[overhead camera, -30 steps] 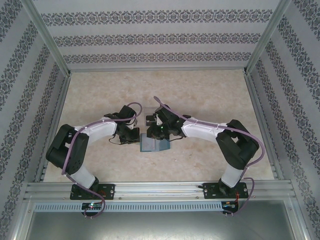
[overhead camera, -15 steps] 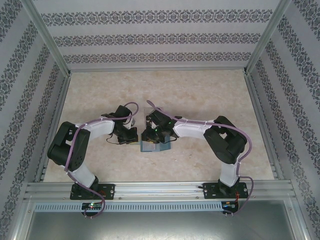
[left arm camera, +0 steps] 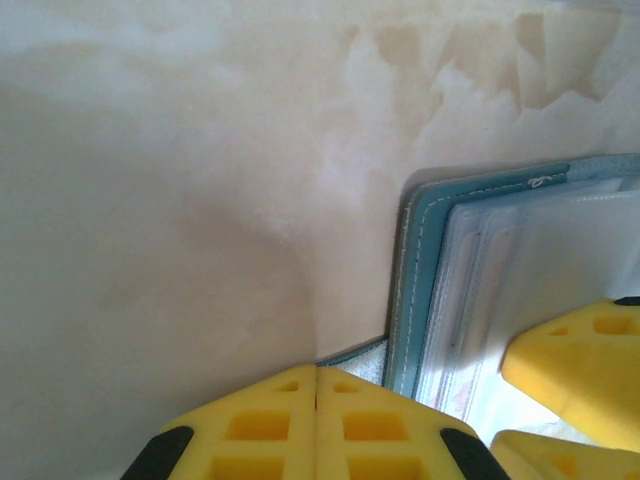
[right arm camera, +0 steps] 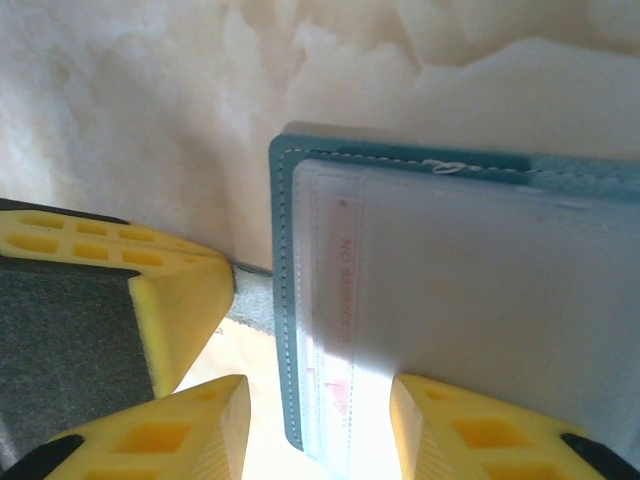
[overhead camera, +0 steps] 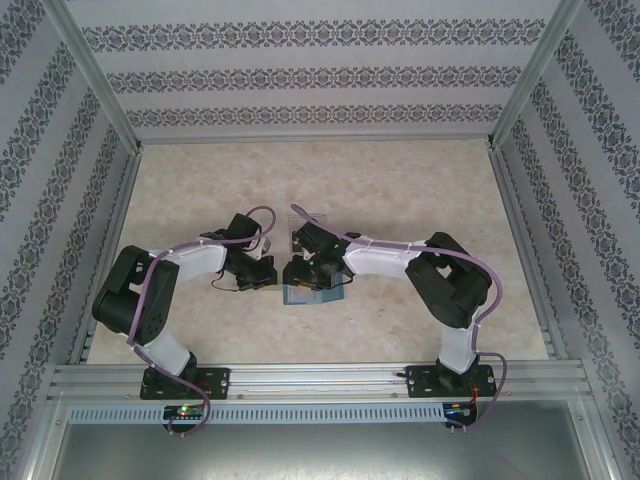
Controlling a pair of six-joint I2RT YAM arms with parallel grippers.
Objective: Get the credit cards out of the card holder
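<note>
The teal-blue card holder [overhead camera: 312,293] lies open on the table between both grippers. Clear pockets fill its left panel [right arm camera: 283,250], and a pale credit card [right arm camera: 335,330] with red print sits inside them. My right gripper [right arm camera: 320,435] is open and straddles the holder's left edge, with a gap beside each finger. My left gripper [left arm camera: 317,372] is shut, its tips resting against the holder's short strap tab [left arm camera: 362,358]. I cannot tell whether the tab is pinched. One right finger [left arm camera: 575,350] rests over the pockets.
A clear plastic tray [overhead camera: 303,222] lies just behind the two grippers. Patterned walls and aluminium posts enclose the marbled table [overhead camera: 400,190]. A metal rail [overhead camera: 320,378] runs along the near edge.
My right gripper moved down onto the card holder, and its jaws have spread apart. The left gripper stayed shut in nearly the same place.
</note>
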